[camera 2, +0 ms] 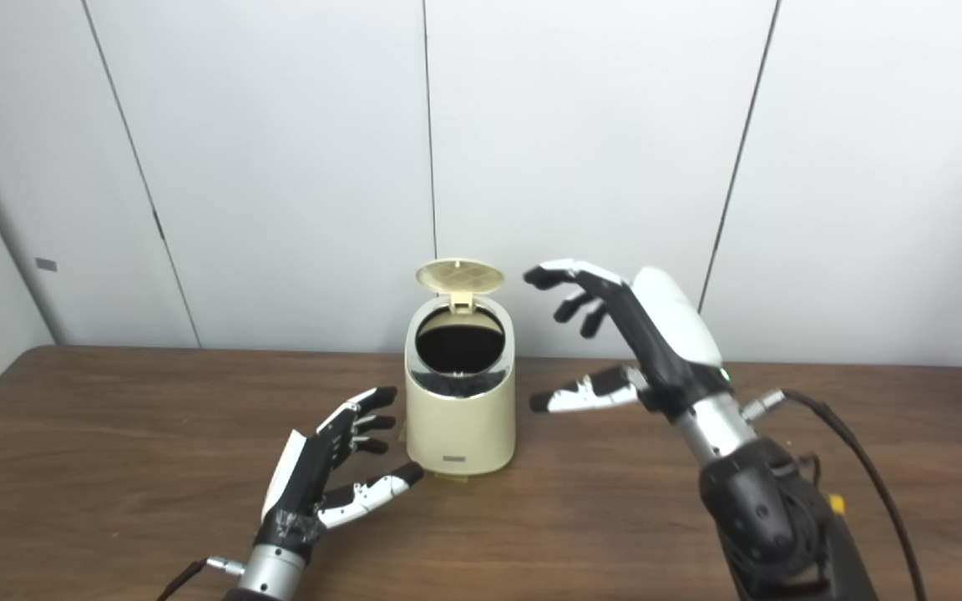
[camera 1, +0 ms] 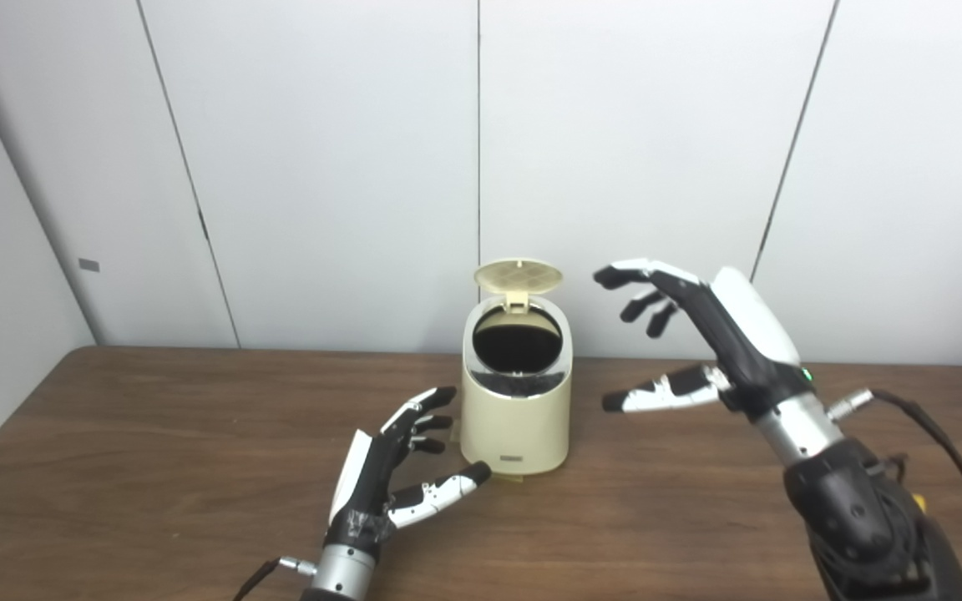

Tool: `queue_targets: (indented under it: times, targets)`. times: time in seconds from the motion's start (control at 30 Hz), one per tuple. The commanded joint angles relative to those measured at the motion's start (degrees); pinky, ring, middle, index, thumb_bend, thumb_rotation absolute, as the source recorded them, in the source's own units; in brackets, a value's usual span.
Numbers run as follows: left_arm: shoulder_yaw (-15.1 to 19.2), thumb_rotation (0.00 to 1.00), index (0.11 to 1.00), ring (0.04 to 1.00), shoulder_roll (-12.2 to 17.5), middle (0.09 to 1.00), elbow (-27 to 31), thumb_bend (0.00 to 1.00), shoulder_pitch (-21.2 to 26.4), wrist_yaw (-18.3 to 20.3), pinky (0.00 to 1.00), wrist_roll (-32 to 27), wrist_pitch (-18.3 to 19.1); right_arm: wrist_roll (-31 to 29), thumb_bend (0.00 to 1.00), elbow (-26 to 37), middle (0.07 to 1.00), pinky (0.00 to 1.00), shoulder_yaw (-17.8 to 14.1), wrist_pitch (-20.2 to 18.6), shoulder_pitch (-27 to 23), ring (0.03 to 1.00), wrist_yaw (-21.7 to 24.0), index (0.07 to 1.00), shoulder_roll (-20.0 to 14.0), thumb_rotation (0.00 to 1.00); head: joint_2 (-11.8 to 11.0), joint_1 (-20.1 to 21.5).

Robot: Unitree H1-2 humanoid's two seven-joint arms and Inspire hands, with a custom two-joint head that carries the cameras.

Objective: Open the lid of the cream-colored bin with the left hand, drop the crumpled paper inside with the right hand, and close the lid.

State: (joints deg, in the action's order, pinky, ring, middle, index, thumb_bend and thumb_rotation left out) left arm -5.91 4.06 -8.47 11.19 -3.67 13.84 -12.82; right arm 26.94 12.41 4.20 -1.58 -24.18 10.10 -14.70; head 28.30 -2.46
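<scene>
Left eye view: the cream-colored bin is seen at frame centre on the counter, its lid raised. The left hand, fingers spread and empty, is kept low beside the base (presumably for the lid).

Right eye view: the right hand is raised right of the opening, splayed and empty; no crumpled paper is visible.

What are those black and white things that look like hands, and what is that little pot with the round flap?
Those are a robot's two hands. Both pictures come from cameras in its head, side by side, so they show the same scene. The left hand rests low beside a small cream-colored bin on a brown table. The right hand is raised beside the bin. Both hands are open and hold nothing. The bin's lid stands up, so you see its dark inside. No paper shows anywhere.
</scene>
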Motion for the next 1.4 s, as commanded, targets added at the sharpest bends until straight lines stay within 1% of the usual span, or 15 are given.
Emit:
queue_targets:
  times: [0.0, 0.07, 0.1, 0.2, 0.23, 0.33, 0.47, 0.63, 0.7, 0.77, 0.9, 0.97, 1.13, 1.23, 1.37]
  targets:
    - [0.12, 0.34, 0.868, 0.801, 0.95, 0.862, -0.77, 0.79, -1.63, -0.22, 0.69, 0.94, -1.07, -2.60, 0.84, 3.64, 0.812, 0.52, -1.80, -2.20, -0.63, 0.693, 0.34, 0.813, -0.61, 0.11, -0.20, -0.18]
    - [0.28, 0.33, 0.869, 0.803, 1.04, 0.862, -0.62, 0.78, -1.60, -0.26, 0.69, 0.73, -1.36, -3.71, 0.85, 4.16, 0.818, 0.54, -2.21, -3.13, 0.81, 0.703, 0.44, 0.822, -0.39, 0.10, -0.25, -0.16]
    - [0.33, 0.31, 0.873, 0.813, 1.08, 0.867, -0.50, 0.77, -1.51, -0.35, 0.70, 0.83, -1.47, -4.44, 0.84, 4.00, 0.811, 0.52, -2.40, -2.98, 1.76, 0.692, 0.32, 0.814, -0.33, 0.08, -0.26, -0.15]
    - [0.46, 0.33, 0.878, 0.813, 1.25, 0.867, 0.35, 0.78, -1.04, -0.23, 0.68, 0.91, -1.13, -5.76, 0.83, 3.47, 0.807, 0.51, -2.71, -2.11, 4.66, 0.678, -0.47, 0.807, -0.06, 0.05, -0.23, -0.16]
    - [0.55, 0.34, 0.879, 0.811, 1.26, 0.864, 0.72, 0.78, -0.84, -0.03, 0.67, 0.61, -0.92, -6.15, 0.83, 3.18, 0.805, 0.51, -2.77, -1.49, 5.48, 0.674, -0.75, 0.803, -0.09, 0.05, -0.22, -0.30]
    - [0.91, 0.34, 0.882, 0.804, 1.37, 0.861, 1.86, 0.78, -0.05, 0.29, 0.66, 0.11, -0.49, -7.41, 0.85, 1.61, 0.809, 0.51, -2.99, -0.44, 7.69, 0.678, -1.68, 0.806, 0.39, 0.13, -0.32, -0.44]
    - [1.27, 0.33, 0.890, 0.801, 1.86, 0.866, 2.66, 0.79, 0.77, 0.65, 0.66, 0.25, -0.25, -7.92, 0.84, -0.99, 0.816, 0.52, -2.73, 1.48, 9.25, 0.680, -3.00, 0.816, 0.39, 0.12, -0.40, -0.37]
    - [1.82, 0.35, 0.915, 0.841, 2.88, 0.883, 4.55, 0.82, 2.62, 2.16, 0.70, 0.19, 2.35, -7.37, 0.83, -2.36, 0.821, 0.54, -2.66, 0.81, 10.58, 0.694, -3.77, 0.823, 0.31, 0.11, -0.71, -0.56]
    - [1.93, 0.36, 0.937, 0.865, 4.04, 0.897, 5.35, 0.84, 4.67, 2.77, 0.75, 1.16, 3.55, -7.59, 0.83, -2.80, 0.818, 0.55, -2.64, 0.85, 11.06, 0.696, -4.02, 0.820, 0.32, 0.09, -0.80, -0.64]
    - [1.99, 0.37, 0.954, 0.882, 5.14, 0.919, 6.09, 0.87, 7.00, 3.31, 0.78, 1.94, 4.85, -7.76, 0.83, -3.31, 0.815, 0.54, -2.54, 1.32, 11.35, 0.690, -4.26, 0.816, 0.23, 0.07, -0.87, -0.69]
    - [2.28, 0.37, 0.992, 0.943, 7.01, 0.968, 7.75, 0.90, 12.60, 5.84, 0.85, 1.74, 9.79, -7.66, 0.84, -3.68, 0.817, 0.53, -2.34, 1.34, 11.88, 0.691, -4.56, 0.816, 0.37, 0.06, -1.00, -0.63]
    - [2.46, 0.36, 0.998, 0.977, 7.34, 0.992, 8.17, 0.91, 15.30, 6.50, 0.88, 1.54, 12.16, -7.50, 0.84, -4.21, 0.815, 0.53, -2.20, 1.76, 11.94, 0.691, -4.84, 0.816, 0.45, 0.05, -1.08, -0.60]
    - [2.57, 0.34, 1.000, 1.000, 7.13, 1.000, 7.20, 0.92, 20.44, 6.47, 0.94, 1.98, 14.51, -7.24, 0.84, -4.88, 0.811, 0.53, -1.90, 1.82, 11.93, 0.685, -4.93, 0.812, 0.45, 0.06, -1.21, -0.59]
    - [2.23, 0.35, 1.000, 1.000, 6.97, 1.000, 6.62, 0.95, 22.98, 6.21, 0.94, 3.27, 15.89, -7.38, 0.84, -5.13, 0.814, 0.53, -1.90, 2.08, 11.97, 0.688, -4.93, 0.814, 0.36, 0.05, -1.23, -0.20]
    - [1.54, 0.37, 1.000, 1.000, 6.89, 1.000, 4.96, 0.97, 25.68, 6.31, 0.90, 4.06, 16.38, -7.68, 0.84, -5.18, 0.808, 0.53, -2.01, 2.22, 12.01, 0.687, -4.79, 0.811, 0.22, 0.05, -1.24, 0.02]
